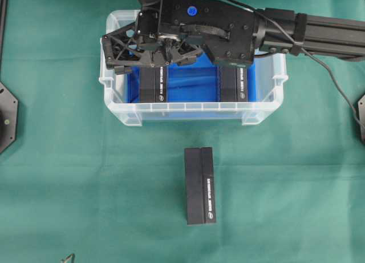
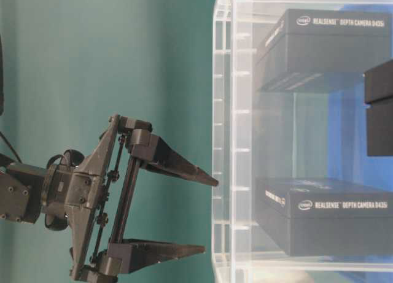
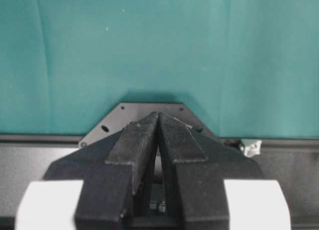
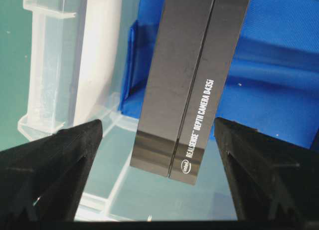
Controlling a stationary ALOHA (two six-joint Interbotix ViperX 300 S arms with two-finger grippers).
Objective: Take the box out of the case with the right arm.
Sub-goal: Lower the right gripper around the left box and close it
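Case, clear, blue-lined: two black boxes inside, left box and right box, apart. Third box outside, on cloth in front of case. Right gripper above left box, jaws wide apart, straddling it, nothing held. Probably light, rigid, smooth-faced cardboard; best pinched across long sides. Left gripper closed, empty.

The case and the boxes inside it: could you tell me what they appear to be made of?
The case looks like clear, slightly frosted moulded plastic: the boxes show through its ribbed walls, and a glossy blue liner covers its bottom. The left box and the right box look like matte black printed cardboard, probably, with white lettering and a lid seam.
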